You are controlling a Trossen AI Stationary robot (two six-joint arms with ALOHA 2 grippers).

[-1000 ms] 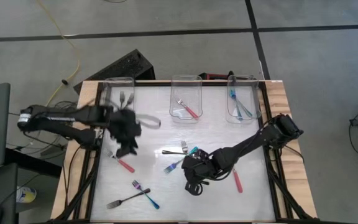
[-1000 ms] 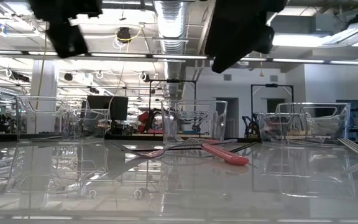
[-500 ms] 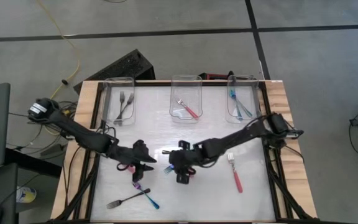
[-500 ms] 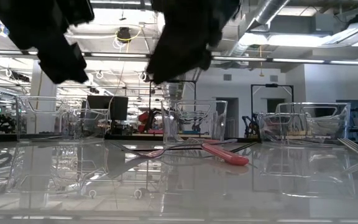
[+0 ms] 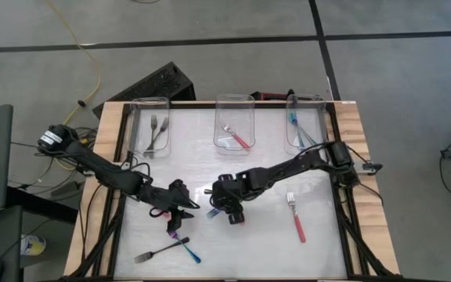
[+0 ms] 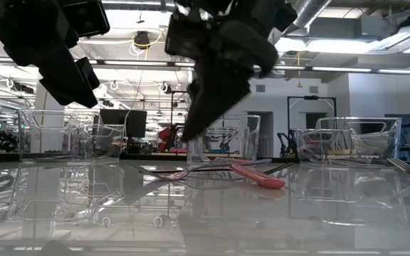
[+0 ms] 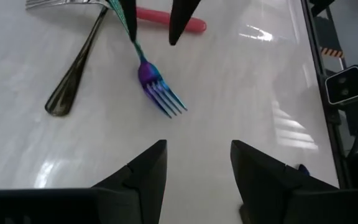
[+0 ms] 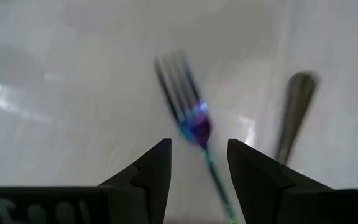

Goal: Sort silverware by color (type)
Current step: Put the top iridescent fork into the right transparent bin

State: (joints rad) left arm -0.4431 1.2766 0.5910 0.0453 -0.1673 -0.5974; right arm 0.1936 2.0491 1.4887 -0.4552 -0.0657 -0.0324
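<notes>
The silverware lies scattered on the white table. A teal fork with purplish tines [image 7: 149,76] [image 8: 194,124] [image 5: 212,211] lies mid-table beside a dark metal fork [image 7: 73,68] [image 5: 214,190]. My right gripper [image 8: 197,165] [image 5: 227,210] hangs open just over the teal fork, a finger on each side of its handle. My left gripper [image 7: 197,168] [image 5: 186,207] is open over bare table a little to its left, pointing at the fork's tines. A red-handled fork [image 5: 160,211] lies under my left arm.
Three clear bins stand along the far edge: the left bin [image 5: 149,125] holds dark forks, the middle bin [image 5: 235,135] a red fork, the right bin [image 5: 304,129] teal forks. Another red fork [image 5: 297,221] lies right; a teal fork [image 5: 188,246] and a dark fork [image 5: 153,252] lie near left.
My left gripper has come down from near the left bin toward the table's middle and near edge, then held still. My right gripper has moved toward the table's left, sunk and rolled, ending over the teal fork. No fork has moved.
</notes>
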